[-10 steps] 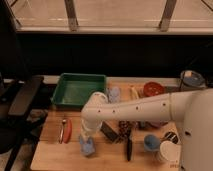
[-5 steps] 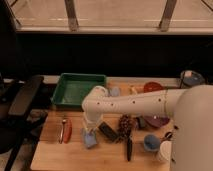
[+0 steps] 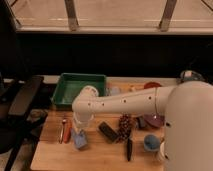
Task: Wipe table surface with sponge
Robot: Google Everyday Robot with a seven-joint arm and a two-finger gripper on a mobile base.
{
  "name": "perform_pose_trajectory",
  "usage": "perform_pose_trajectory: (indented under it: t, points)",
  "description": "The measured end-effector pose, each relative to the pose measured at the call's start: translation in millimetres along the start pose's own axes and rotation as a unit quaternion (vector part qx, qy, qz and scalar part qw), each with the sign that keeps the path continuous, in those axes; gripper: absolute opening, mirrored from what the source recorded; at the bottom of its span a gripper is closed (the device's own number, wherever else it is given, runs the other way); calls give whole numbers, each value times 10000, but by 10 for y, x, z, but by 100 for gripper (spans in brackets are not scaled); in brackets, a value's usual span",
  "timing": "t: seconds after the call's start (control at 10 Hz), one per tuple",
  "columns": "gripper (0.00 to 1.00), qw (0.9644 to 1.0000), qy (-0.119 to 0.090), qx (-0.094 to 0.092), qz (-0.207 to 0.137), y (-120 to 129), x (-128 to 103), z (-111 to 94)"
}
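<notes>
The light-blue sponge [image 3: 80, 140] lies on the light tan wooden table surface [image 3: 52, 156], near its front left. My gripper [image 3: 78, 131] points straight down onto the sponge from above and is shut on it, pressing it to the wood. The white arm reaches in from the right, and its wrist [image 3: 85, 103] is above the sponge. The sponge's top edge is hidden by the gripper.
A green tray [image 3: 80, 86] stands at the back left. A long red object and a silver utensil lie left of the sponge. To the right are a dark flat block [image 3: 108, 131], a dark bunch [image 3: 124, 127], a dark knife [image 3: 129, 149] and a blue cup [image 3: 151, 142]. A black chair [image 3: 20, 102] stands off the left edge.
The gripper has moved left across the table with the sponge under it, and slightly away from the front edge. The arm has swung left with it.
</notes>
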Motion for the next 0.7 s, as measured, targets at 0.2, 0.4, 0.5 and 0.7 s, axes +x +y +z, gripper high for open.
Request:
perform_pose_trajectory:
  t: [0.2,0.4,0.5,0.7]
  points:
    - [0,9999,98,-85,61,112,381,35]
    - [0,9995,224,-15,231,91,683,86]
    - [0,9992,269,29,286,59,754,109]
    - [0,9987,300,142,382,-68,730,122]
